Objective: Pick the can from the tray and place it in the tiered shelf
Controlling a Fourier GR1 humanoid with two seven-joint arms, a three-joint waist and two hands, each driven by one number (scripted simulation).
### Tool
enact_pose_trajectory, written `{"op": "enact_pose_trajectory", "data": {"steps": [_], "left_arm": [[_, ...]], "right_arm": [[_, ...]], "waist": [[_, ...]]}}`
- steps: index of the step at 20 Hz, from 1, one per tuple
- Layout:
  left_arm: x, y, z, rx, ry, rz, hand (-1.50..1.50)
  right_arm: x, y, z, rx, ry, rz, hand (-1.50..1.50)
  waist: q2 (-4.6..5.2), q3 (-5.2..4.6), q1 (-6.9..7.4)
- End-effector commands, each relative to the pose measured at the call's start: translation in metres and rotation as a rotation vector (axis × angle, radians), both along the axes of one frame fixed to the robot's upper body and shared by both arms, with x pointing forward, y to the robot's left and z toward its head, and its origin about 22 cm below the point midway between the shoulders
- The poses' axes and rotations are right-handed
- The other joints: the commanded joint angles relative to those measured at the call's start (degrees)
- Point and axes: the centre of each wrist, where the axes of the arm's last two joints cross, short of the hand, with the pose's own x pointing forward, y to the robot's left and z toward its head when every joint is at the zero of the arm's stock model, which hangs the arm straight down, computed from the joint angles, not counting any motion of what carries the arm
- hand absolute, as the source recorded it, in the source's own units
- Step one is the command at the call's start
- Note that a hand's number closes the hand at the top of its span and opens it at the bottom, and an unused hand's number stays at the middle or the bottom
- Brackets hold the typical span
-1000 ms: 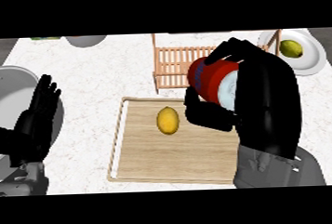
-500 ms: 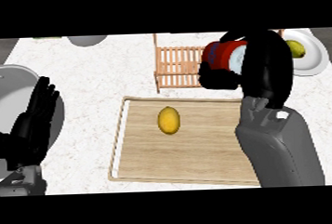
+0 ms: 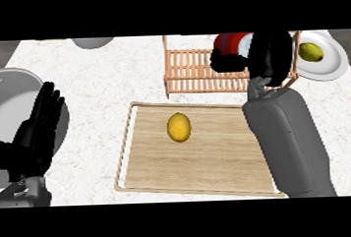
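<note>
Counter [image 3: 112, 83] white marble; right hand [image 3: 267, 55] fingers clamped on can [image 3: 230, 42] over shelf [image 3: 198, 70]; left hand [image 3: 37, 130] fingers straight.

The can [image 3: 232, 41] is red with a white end, the hands are black on grey forearms, the tray [image 3: 209, 173] and the tiered shelf [image 3: 195, 70] are light wood, the lemon [image 3: 179, 127] is yellow, and the counter [image 3: 111, 78] is white marble.

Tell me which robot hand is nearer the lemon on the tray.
Right. The left robot hand rests open beside the tray, farther from the lemon; the right robot hand is beyond it, over the tiered shelf.
</note>
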Motion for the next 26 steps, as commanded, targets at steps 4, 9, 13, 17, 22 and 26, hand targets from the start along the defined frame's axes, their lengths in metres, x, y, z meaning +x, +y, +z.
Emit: {"op": "enact_pose_trajectory", "data": {"steps": [4,9,13,17,22,26], "left_arm": [[0.009,0.009,-0.013,-0.013,-0.011,-0.001,0.0],[0.0,-0.003,-0.012,0.015,-0.008,-0.009,0.0],[0.018,-0.004,-0.005,-0.003,0.003,-0.006,0.0],[0.008,-0.013,-0.002,0.001,0.011,-0.01,0.0],[0.004,-0.004,-0.012,0.008,0.017,0.003,0.0],[0.001,0.011,0.001,0.007,-0.002,0.009,0.0]], "right_arm": [[0.033,-0.019,-0.011,0.13,-0.067,-0.077,1.5],[0.046,-0.032,-0.018,0.182,0.033,0.003,-1.5],[0.058,-0.015,-0.013,0.194,0.022,0.043,-1.5],[0.05,-0.021,-0.016,0.216,-0.037,0.09,-1.5],[0.047,-0.036,0.001,0.33,-0.181,0.081,-1.5],[0.032,-0.055,0.024,0.358,-0.232,-0.004,-1.5]], "waist": [[0.27,-0.01,0.19],[0.04,0.0,-0.06],[0.09,-0.01,-0.06],[-0.04,0.0,-0.26],[-0.04,0.0,-0.26],[-0.26,-0.01,-0.54]]}}
